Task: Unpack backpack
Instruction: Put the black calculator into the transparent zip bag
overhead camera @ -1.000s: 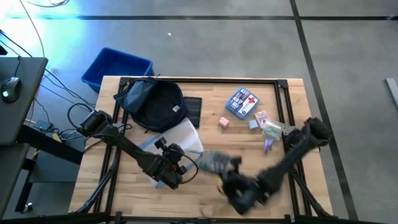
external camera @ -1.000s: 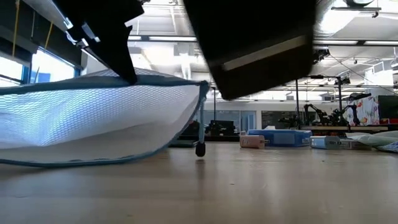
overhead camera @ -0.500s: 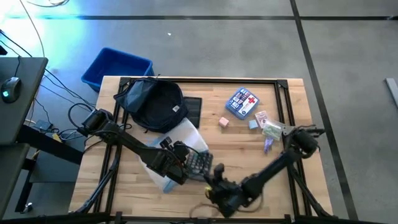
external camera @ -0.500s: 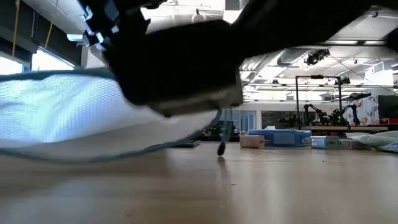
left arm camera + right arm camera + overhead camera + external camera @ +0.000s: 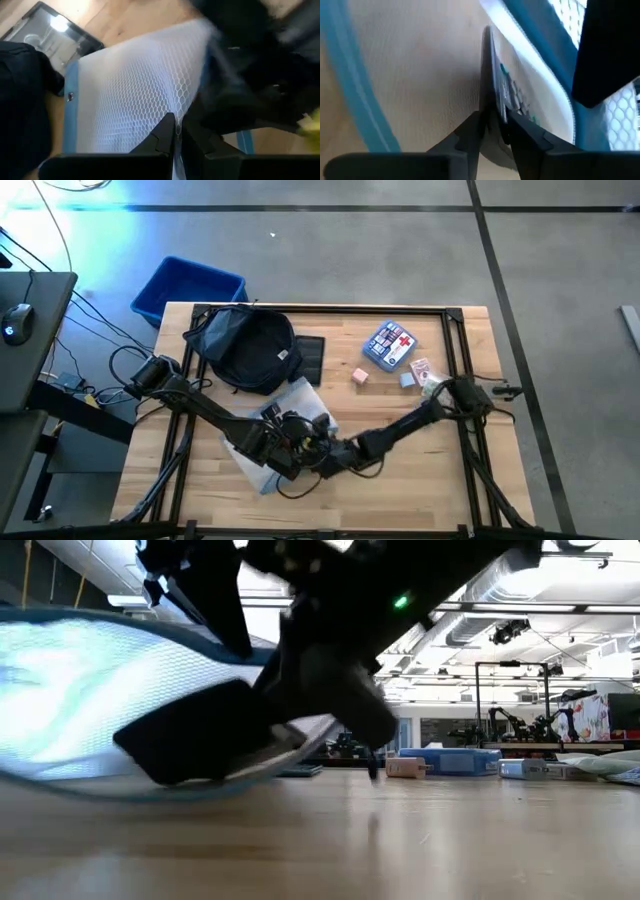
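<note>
The dark navy backpack [image 5: 250,348] lies at the table's far left, touched by no gripper. In front of it lies a white mesh pouch [image 5: 300,402] with blue trim, its mouth held open. My left gripper [image 5: 278,442] is shut on the pouch's upper layer. From the right, my right gripper [image 5: 325,455] reaches into the mouth, shut on a flat dark calculator-like slab [image 5: 195,745]. The slab's front end is between the pouch's layers. My left gripper pinches the pouch's upper mesh layer [image 5: 176,117] between its two fingers, slanting down from the far left. That layer is lifted off the table while the lower layer [image 5: 150,790] stays on the wood. My right gripper pinches the slab's thin rear edge [image 5: 492,107] between its two fingers, one on each flat face. The fingers come slanting down from the table's right. The slab tilts down into the pouch [image 5: 420,65], clear of the table in the low view.
A bright-blue bin [image 5: 188,288] stands off the far left corner. A dark flat panel [image 5: 310,358] lies beside the backpack. A blue pouch with a red cross [image 5: 390,345], two small blocks [image 5: 360,377] and packets [image 5: 432,385] lie at the far right. The near right has bare wood.
My right gripper has swept down and toward the table's left with the slab, rolling as it went, and has brought the slab's front end into the pouch's mouth. The pouch's upper layer stands higher than before, held by my left gripper.
</note>
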